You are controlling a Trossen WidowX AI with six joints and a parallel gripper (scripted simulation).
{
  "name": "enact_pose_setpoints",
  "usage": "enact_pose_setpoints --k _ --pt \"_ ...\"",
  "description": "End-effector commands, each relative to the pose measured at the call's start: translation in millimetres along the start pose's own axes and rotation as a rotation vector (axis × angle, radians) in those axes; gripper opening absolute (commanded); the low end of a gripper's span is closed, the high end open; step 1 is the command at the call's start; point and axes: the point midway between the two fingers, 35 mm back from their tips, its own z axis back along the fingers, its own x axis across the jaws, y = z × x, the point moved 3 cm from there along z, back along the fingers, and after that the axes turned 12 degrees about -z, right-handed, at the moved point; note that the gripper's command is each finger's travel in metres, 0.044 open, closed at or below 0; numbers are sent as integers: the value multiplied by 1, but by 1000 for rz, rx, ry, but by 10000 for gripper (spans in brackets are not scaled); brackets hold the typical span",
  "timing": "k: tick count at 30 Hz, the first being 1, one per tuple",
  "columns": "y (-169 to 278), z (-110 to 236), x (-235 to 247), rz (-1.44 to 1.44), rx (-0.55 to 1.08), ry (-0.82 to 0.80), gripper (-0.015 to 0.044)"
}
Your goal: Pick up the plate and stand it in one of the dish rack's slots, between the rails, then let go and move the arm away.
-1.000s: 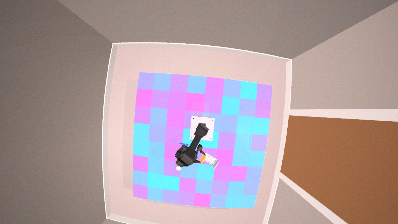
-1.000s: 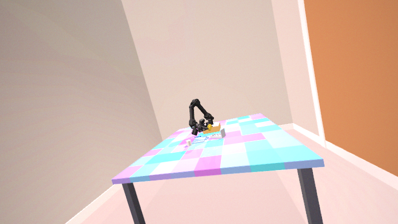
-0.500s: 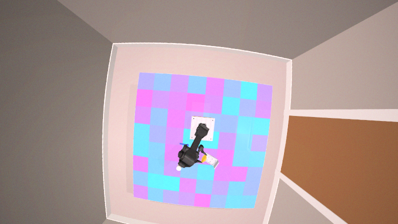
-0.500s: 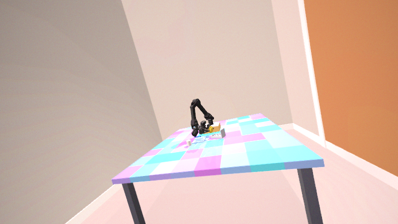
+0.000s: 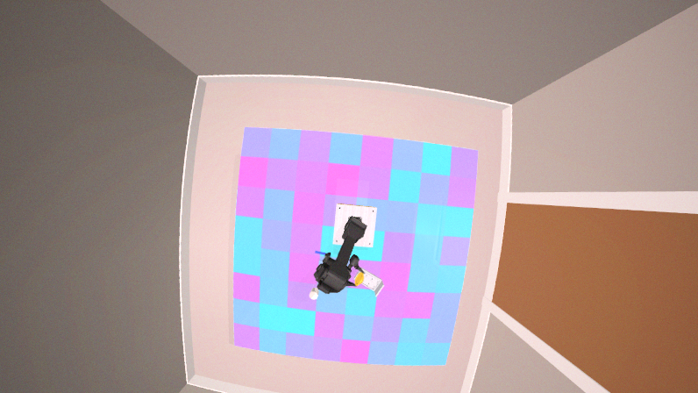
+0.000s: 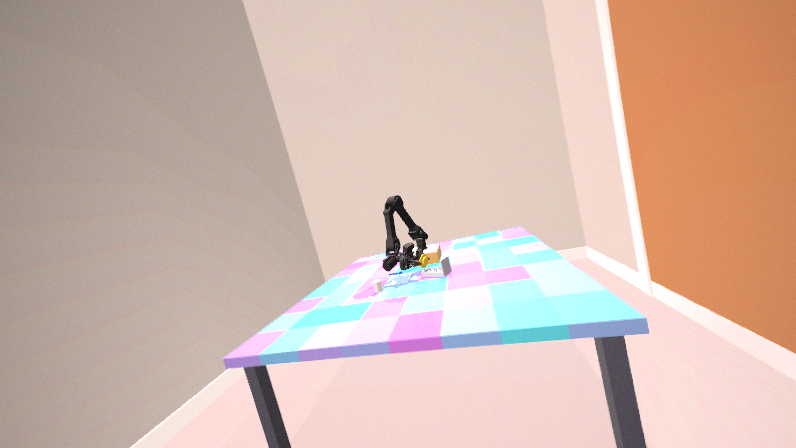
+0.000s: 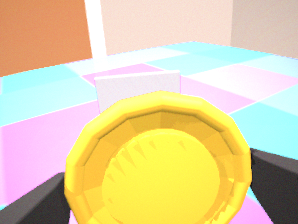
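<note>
Beige walls, one orange panel with white trim and a pale pink floor surround the bench (image 6: 518, 328), whose flat top is a checkerboard of matte cyan, pink, lilac and white squares on dark square legs. No brand, label or writing can be read anywhere.

On a white square base plate (image 5: 369, 212) near the bench's middle stands the black, glossy arm (image 6: 391, 219), folded in a sharp elbow and reaching down.

Its gripper (image 7: 157, 196) has dark blocky fingers standing fairly wide, clamped on the two side edges of the plate (image 7: 158, 172). This plate is bright yellow, smooth and plastic-looking, round but faceted along its raised rim, with a shallow well. It is held upright on edge, face toward the wrist camera, directly over the dish rack (image 6: 437, 269).

That rack is a small, pale grey, boxy piece with thin rails; from the wrist its far wall (image 7: 140, 86) rises behind the plate. Whether the plate's lower edge already touches the rails is hard to judge.

Just beside the arm stand a small white cup (image 6: 378, 284) and a short blue stick (image 5: 319, 253).
</note>
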Motion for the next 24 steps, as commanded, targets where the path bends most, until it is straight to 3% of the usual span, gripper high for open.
enact_pose_setpoints --k 1,24 --pt "0 -4 2 -8 -6 -1 0" --pt "-3 -20 2 2 2 0 0"
